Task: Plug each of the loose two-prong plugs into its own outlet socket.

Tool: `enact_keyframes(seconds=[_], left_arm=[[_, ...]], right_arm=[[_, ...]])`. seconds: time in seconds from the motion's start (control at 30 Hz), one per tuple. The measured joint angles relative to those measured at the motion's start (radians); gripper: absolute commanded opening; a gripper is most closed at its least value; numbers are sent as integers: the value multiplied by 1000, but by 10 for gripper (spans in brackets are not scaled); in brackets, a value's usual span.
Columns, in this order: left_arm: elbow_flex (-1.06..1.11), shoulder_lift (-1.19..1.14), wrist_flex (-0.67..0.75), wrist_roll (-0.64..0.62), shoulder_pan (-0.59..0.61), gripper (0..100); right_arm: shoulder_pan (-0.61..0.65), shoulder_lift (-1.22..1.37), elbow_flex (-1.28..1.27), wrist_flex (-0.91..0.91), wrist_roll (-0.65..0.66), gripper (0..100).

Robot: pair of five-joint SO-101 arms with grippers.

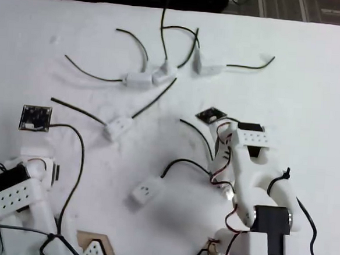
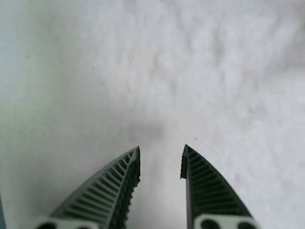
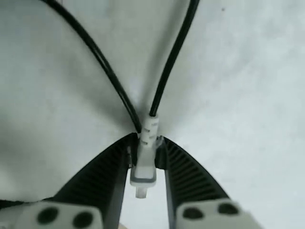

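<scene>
One plug (image 3: 143,171) is clamped in my right pincer (image 3: 145,140), low over the counter (image 3: 248,95). I'd carry it to the nearest socket (image 1: 145,191) and square it up before pushing. My left pincer (image 2: 160,150), part open and empty, could brace that socket.

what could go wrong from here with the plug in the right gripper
1. A second cord runs right beside the plug held in the right gripper; it may snag or drag along.
2. The nearest socket lies loose on the table, and the left gripper hangs open over bare table, so pushing the plug in may just slide it away.
</scene>
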State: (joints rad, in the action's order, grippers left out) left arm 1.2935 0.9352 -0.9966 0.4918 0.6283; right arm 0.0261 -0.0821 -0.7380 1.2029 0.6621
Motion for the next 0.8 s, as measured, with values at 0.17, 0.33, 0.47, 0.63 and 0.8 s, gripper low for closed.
enact_keyframes(seconds=[0.17, 0.33, 0.47, 0.63, 0.8], left_arm=[[0, 0, 0, 0, 0, 155], [0, 0, 0, 0, 0, 157], [0, 0, 0, 0, 0, 157], [-2, 0, -6, 0, -25, 157], [-104, 0, -126, 0, -55, 157]], right_arm=[[0, 0, -3, 38, 54, 17], [2, 0, -3, 46, 60, 17], [2, 0, -3, 84, 60, 17], [2, -91, -5, 114, 60, 17], [-20, -310, -31, 123, 58, 17]])
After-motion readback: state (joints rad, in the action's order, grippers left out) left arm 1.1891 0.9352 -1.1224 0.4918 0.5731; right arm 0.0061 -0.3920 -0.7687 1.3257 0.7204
